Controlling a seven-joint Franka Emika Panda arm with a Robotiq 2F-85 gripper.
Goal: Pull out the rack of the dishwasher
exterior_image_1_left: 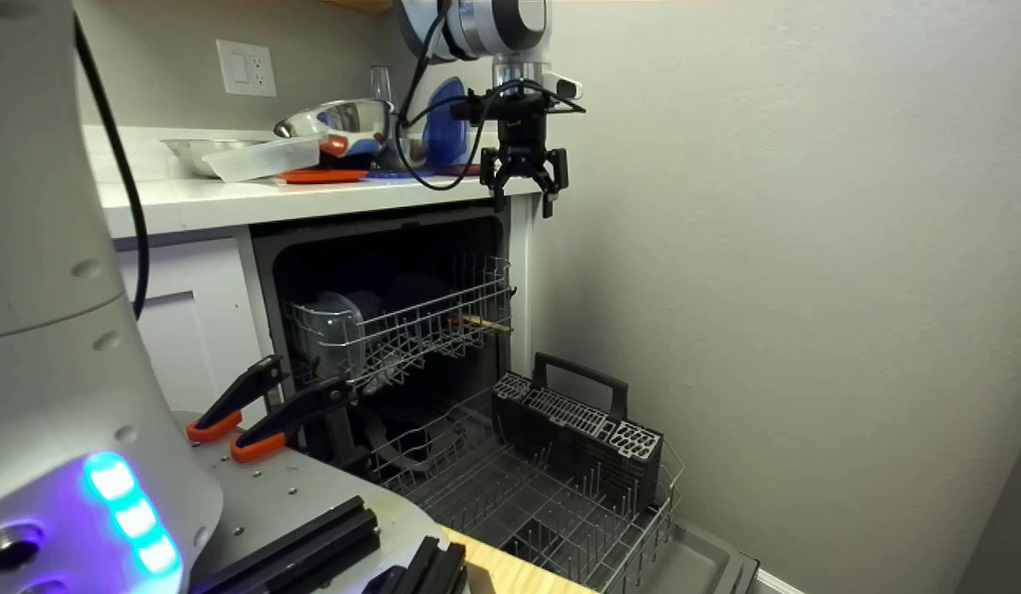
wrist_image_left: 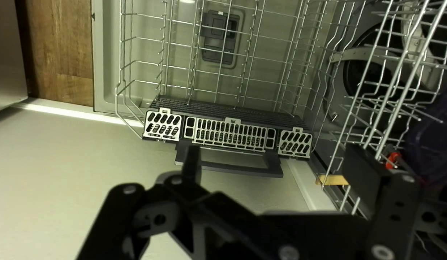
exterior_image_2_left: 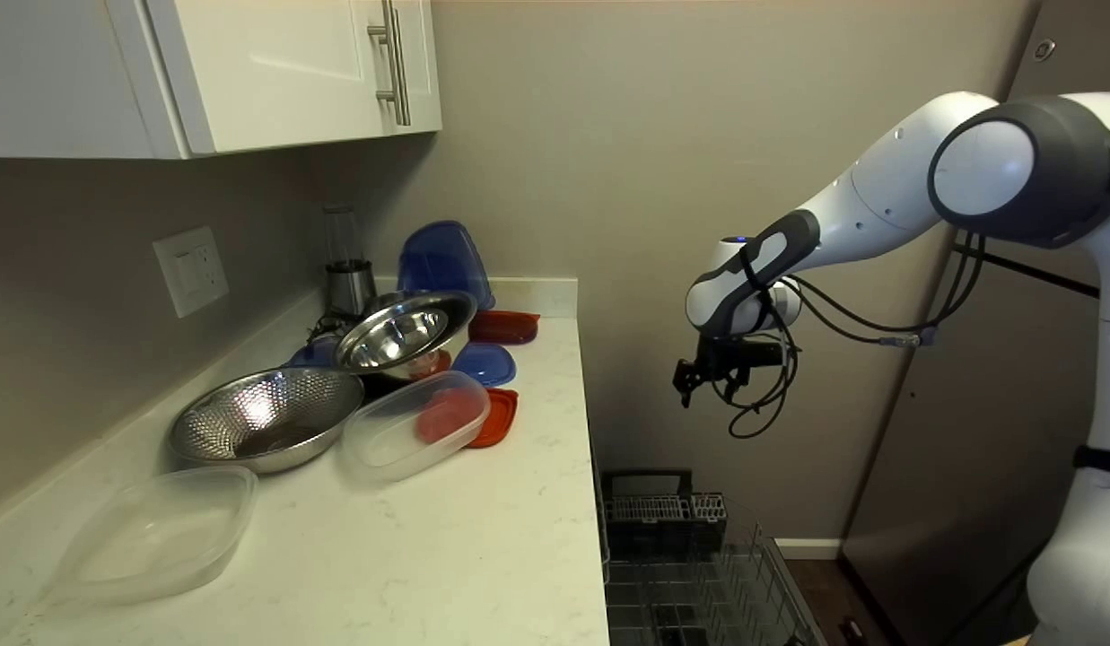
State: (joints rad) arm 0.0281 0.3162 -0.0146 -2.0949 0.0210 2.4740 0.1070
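The rack (exterior_image_1_left: 440, 330), a light silver-grey wire basket, sits in the upper part of the dishwasher (exterior_image_1_left: 386, 221) cavity, its front about level with the opening. A clear bowl (exterior_image_1_left: 333, 326) and a yellowish stick show in it. In the wrist view the rack's wires (wrist_image_left: 407, 90) run down the right side. My gripper (exterior_image_1_left: 524, 204) hangs by the counter's front edge, above the rack's right front corner. It is open and empty. In the wrist view one finger of the gripper (wrist_image_left: 276, 164) overlaps the rack's wires; contact is unclear. The gripper is also in an exterior view (exterior_image_2_left: 685, 390).
The lower rack (exterior_image_1_left: 560, 495) stands pulled out over the folded-down door (exterior_image_1_left: 716, 561) with a black cutlery basket (exterior_image_1_left: 576, 437). A wall stands close on the right. The white counter (exterior_image_2_left: 519, 538) holds bowls, lids and a colander (exterior_image_2_left: 267, 422). Clamps (exterior_image_1_left: 287, 421) stick out beside the cavity.
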